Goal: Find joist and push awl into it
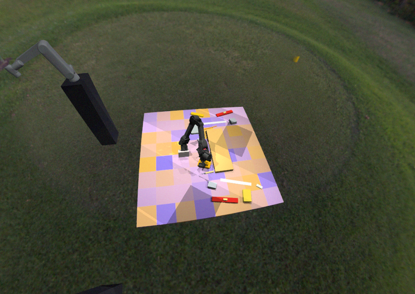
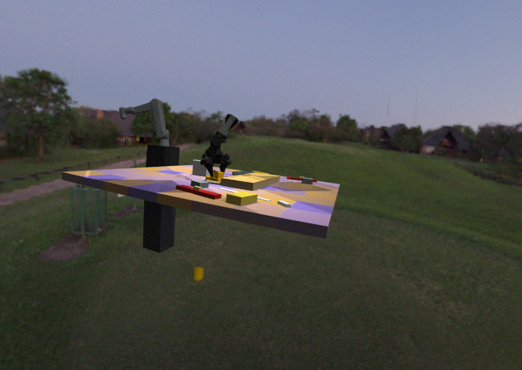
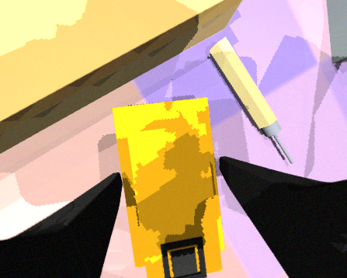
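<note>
The yellow stud finder (image 1: pixel 208 164) (image 2: pixel 218 176) (image 3: pixel 171 155) lies on the table beside the floor panel. My gripper (image 3: pixel 171 170) (image 2: pixel 217 172) is low over it, open, with one fingertip close to each long side; a narrow gap shows at the right finger in the wrist view. The awl (image 1: pixel 208 172) (image 3: pixel 244 83) lies flat near the panel's corner, its pale handle towards the panel and metal tip pointing away. The floor panel (image 1: pixel 221 146) (image 2: pixel 253 181) (image 3: pixel 35 58) is a thick tan slab; no joist shows. The grey tray (image 1: pixel 194 133) is partly behind my arm.
A grey block (image 1: pixel 212 185) (image 2: pixel 199 183) (image 3: pixel 343 27), red level (image 1: pixel 218 199) (image 2: pixel 200 192), yellow block (image 1: pixel 246 196) (image 2: pixel 241 198) and white strip (image 1: pixel 235 182) lie beyond the awl. Another red level (image 1: pixel 221 113), grey block (image 1: pixel 232 120) and white strip (image 1: pixel 216 122) lie at the opposite side.
</note>
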`<state>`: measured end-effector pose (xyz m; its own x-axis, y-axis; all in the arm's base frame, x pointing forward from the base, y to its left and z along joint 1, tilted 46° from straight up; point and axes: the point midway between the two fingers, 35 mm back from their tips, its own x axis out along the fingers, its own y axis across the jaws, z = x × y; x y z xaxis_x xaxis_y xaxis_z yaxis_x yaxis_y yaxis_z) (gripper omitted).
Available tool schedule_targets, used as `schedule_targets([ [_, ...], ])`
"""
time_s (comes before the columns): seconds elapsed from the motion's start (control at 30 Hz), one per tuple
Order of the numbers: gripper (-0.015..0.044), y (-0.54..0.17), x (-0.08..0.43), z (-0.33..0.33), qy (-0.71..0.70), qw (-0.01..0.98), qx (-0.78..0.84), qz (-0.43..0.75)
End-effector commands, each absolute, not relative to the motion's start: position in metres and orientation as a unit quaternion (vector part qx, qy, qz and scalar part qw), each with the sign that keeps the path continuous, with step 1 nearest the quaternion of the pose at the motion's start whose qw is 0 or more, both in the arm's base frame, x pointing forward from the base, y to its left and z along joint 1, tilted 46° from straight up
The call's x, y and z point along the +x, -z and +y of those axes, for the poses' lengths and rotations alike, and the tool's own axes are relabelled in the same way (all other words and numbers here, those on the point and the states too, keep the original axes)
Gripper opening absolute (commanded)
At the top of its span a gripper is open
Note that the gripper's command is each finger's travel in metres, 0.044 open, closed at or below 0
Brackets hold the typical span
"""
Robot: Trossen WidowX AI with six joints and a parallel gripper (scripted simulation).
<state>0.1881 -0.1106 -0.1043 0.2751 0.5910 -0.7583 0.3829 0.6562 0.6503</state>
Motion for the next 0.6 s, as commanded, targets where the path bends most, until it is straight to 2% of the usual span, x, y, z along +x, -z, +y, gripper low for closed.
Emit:
schedule_targets([
  [0.0,0.0308,0.1049,0.1872,-0.1082,-0.075,0.684,0.412,0.597],
  [0.57,0.0195,0.1049,0.1872,-0.1082,-0.075,0.684,0.412,0.597],
])
